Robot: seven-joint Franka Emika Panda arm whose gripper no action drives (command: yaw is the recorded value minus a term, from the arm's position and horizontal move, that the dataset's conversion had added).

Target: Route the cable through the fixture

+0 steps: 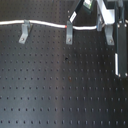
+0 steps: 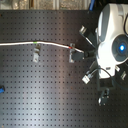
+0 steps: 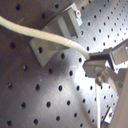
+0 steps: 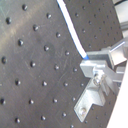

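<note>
Two of three clips [image 1: 69, 36] carry the cable [image 1: 45, 23] along the counter's [image 1: 55, 85] far edge; tool [image 4: 91, 61] pinching cable.

board [image 1: 55, 85]: lies under everything in both exterior views
cable [image 1: 45, 23]: runs 9 to 3 o'clock along the board's far side in the first exterior view, over the first two clips
clips: three in a row, first [image 1: 23, 34] at 9, middle [image 1: 69, 34], last [image 1: 106, 33] at 3
gripper [image 1: 80, 11]: at about 1 o'clock from the middle clip, partway along the cable
arm [image 2: 111, 40]: at 3 o'clock of the second exterior view
</note>
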